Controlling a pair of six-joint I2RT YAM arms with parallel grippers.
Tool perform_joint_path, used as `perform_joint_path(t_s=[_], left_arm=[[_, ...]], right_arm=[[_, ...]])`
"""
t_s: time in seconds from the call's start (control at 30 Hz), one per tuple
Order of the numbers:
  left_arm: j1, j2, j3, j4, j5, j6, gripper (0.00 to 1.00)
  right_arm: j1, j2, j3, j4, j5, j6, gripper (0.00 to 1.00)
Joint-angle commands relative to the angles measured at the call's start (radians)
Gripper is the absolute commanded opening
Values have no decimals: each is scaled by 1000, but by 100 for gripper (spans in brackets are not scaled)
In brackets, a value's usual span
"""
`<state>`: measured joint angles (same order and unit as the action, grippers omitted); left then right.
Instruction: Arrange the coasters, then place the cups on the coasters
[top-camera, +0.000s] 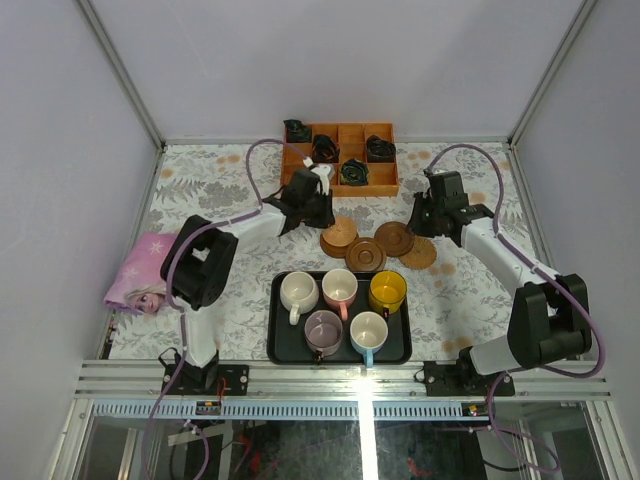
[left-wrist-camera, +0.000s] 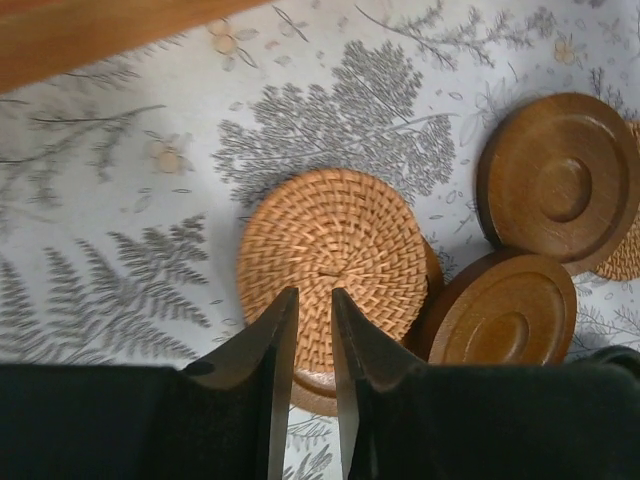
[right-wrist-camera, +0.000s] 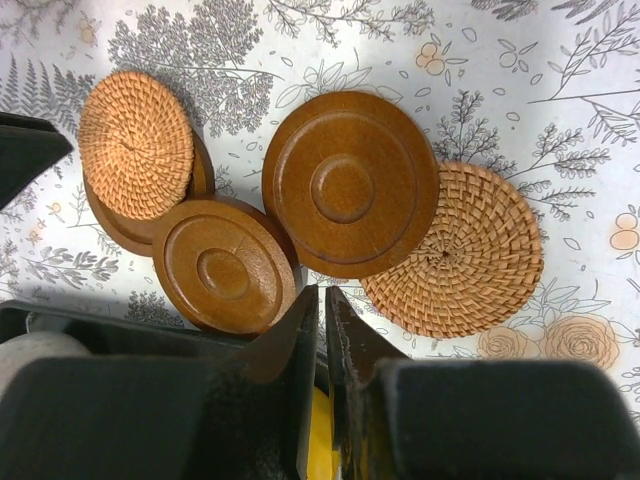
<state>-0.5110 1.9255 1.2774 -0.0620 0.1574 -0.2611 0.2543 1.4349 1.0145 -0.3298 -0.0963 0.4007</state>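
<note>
Currently: coasters (right-wrist-camera: 350, 185), five (three turned wood, two woven), overlapping in cluster mid-table between tray (top-camera: 280, 346) and orange box (top-camera: 380, 188); stiff, thin, probably light, lying flat; you pinch at exposed rim, topmost woven coaster (right-wrist-camera: 135, 143) first; cups (top-camera: 340, 287), five, on tray; glazed, likely slippery, breakable; take by rim or handle; left gripper (left-wrist-camera: 312, 300) part open, right gripper (right-wrist-camera: 320, 297) nearly closed, both empty.

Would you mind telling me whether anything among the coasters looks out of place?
Yes: the coasters lie in an overlapping cluster, not spread out. One woven coaster sits stacked on a wooden coaster, and the rightmost wooden coaster covers the edge of a second woven coaster.
</note>
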Motion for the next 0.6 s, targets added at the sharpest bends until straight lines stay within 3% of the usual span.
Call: perform_joint_path(t_s=[0.0,0.2,0.4,0.57], left_arm=[[-16,66,41,44,123,-12,19],[-26,113,50,26,193,-15,18],[-13,124,5,-36,85,-58,21],[84,103,-91,-45,47,-187,22]], right_arm=[[24,35,41,15,-24,10,12],[87,90,80,-3,-38,-2,12],[142,146,114,-2,-81,-17,12],[176,208,143,-19,-129,-30,12]])
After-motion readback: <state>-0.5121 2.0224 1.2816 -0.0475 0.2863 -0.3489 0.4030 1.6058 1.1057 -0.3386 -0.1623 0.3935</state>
